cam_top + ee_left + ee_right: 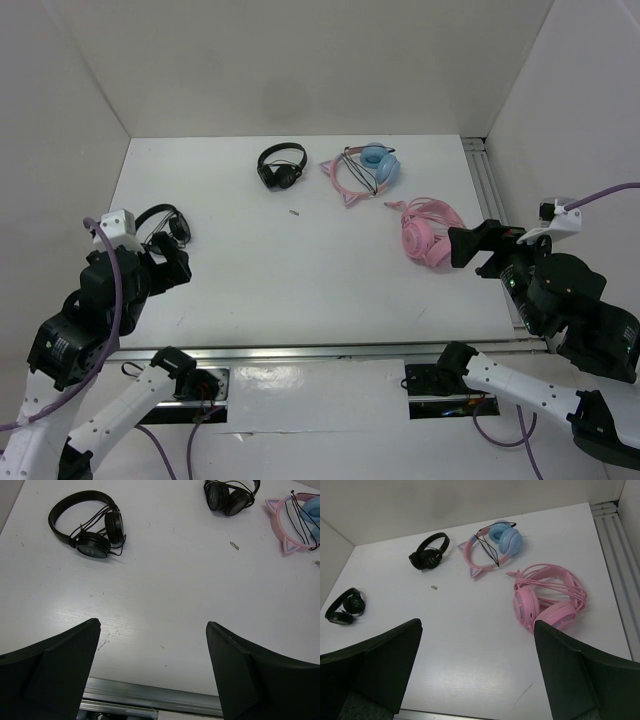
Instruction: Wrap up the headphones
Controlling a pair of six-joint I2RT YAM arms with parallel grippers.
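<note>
The headphones [378, 160], with a pink cat-eared headband and light blue ear cups, lie at the back of the white table, right of centre. A thin black cable is looped across the band. The right wrist view shows the headphones [507, 540] far ahead, and the left wrist view catches the headphones [280, 522] at its top right edge. My left gripper [168, 262] hovers open over the near left of the table, far from them, and its fingers [65, 665] hold nothing. Over the near right, my right gripper [472, 246] is open and empty too.
All-pink headphones [430, 232] lie just ahead of the right gripper. One small black pair [282, 165] sits at the back centre, another [165, 222] just beyond the left gripper. A tiny scrap [293, 212] lies mid-table. An aluminium rail [490, 195] runs along the right edge, and white walls enclose the table.
</note>
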